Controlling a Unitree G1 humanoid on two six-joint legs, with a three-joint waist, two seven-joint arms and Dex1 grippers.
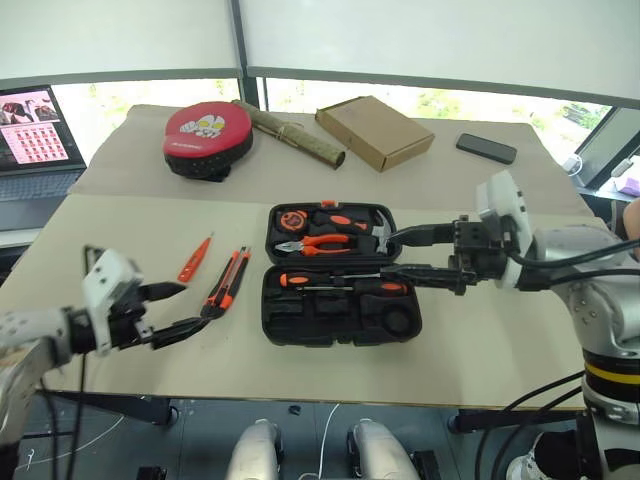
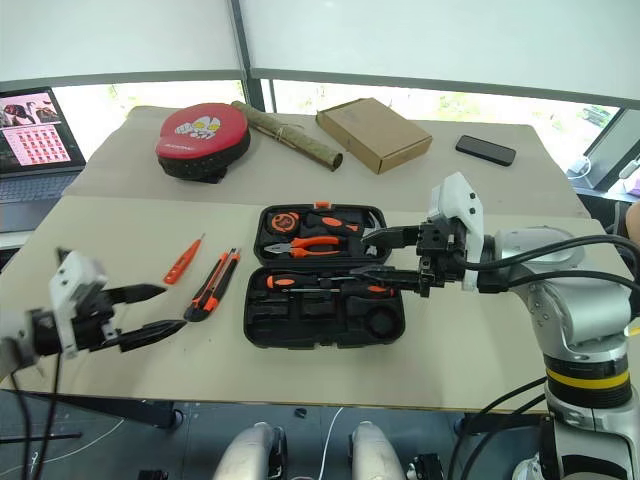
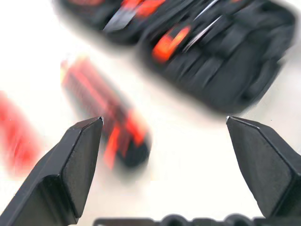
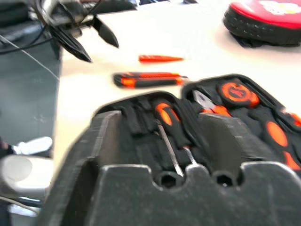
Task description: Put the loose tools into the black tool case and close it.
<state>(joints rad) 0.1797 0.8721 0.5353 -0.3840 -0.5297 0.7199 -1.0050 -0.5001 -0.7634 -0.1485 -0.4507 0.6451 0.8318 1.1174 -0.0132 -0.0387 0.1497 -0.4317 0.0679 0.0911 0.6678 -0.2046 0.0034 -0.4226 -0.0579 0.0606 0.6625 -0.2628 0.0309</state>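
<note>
Left end effector low at left, fingers spread wide. Right end effector raised, pointing left, fingers parted.

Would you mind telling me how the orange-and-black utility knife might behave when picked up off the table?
The utility knife looks rigid and flat-sided, so it probably won't roll. Lying flat on the table, it may be awkward to get under. Its smooth casing could slip.

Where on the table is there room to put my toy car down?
Bare table lies right of the black tool case, below the phone. Crowded: the left, where the utility knife, tester screwdriver and open left gripper sit.
</note>
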